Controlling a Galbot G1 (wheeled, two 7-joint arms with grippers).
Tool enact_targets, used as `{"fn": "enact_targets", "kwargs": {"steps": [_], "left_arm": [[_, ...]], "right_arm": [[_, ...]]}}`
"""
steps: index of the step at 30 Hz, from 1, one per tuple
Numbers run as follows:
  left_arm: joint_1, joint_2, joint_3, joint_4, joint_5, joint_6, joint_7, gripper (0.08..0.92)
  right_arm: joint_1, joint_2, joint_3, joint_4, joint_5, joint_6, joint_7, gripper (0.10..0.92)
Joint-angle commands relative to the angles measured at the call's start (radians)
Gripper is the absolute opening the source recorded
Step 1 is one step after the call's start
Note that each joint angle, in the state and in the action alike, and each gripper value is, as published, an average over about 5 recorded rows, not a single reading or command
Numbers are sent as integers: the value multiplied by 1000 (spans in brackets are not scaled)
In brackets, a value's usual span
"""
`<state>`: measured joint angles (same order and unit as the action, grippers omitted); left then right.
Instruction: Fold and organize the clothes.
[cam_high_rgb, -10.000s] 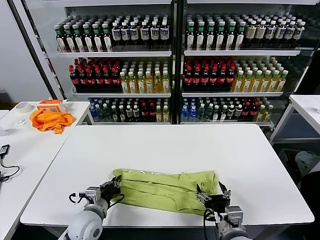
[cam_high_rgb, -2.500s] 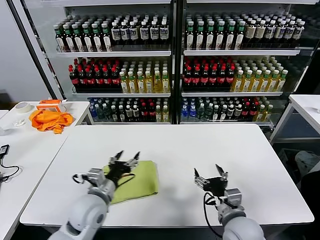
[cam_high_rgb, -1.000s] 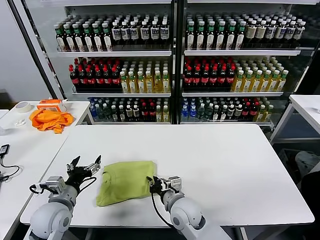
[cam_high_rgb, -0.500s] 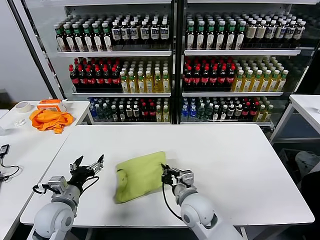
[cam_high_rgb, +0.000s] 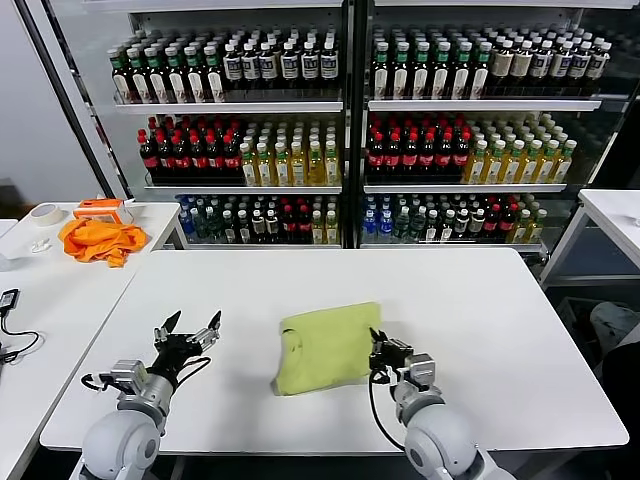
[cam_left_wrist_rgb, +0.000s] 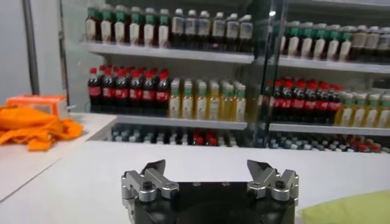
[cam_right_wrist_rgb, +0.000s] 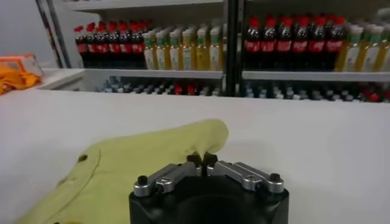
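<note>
T-shirt (cam_high_rgb: 328, 345): soft matt cotton-like cloth, lime-green
Table (cam_high_rgb: 480, 300): smooth white top, slight sheen
Right gripper (cam_right_wrist_rgb: 202, 161): matt metal fingers, black body

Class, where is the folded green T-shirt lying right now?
In the head view, the T-shirt lies near the table's front middle, its edge pinched by the right tool.

A: anyone able to read a single label on those bottles (cam_high_rgb: 250, 160) in the cooler shelves (cam_high_rgb: 240, 107)?

B: nope; labels are just white and coloured smudges, 0 legible letters; same on the orange box (cam_high_rgb: 101, 208), no brand, no number I can make out
</note>
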<state>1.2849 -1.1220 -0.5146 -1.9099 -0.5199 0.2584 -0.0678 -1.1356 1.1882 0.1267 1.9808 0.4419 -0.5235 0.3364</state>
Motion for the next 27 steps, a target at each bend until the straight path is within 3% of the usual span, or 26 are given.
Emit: {"fn": "enact_targets", "kwargs": {"steps": [1, 5, 14, 27], "left_arm": [[-5, -4, 23, 35, 111, -154, 81, 823], [1, -1, 25, 38, 133, -204, 103, 823], [1, -3, 34, 61, 157, -267, 126, 823], [-8, -21, 49, 68, 189, -282, 137, 823]], "right_arm": [[-80, -19, 85, -3, -140, 70, -64, 121], [-92, -8, 105, 31, -103, 68, -63, 168], [-107, -26, 243, 110, -118, 143, -95, 427], [-44, -58, 402, -35, -186, 274, -188, 780]]}}
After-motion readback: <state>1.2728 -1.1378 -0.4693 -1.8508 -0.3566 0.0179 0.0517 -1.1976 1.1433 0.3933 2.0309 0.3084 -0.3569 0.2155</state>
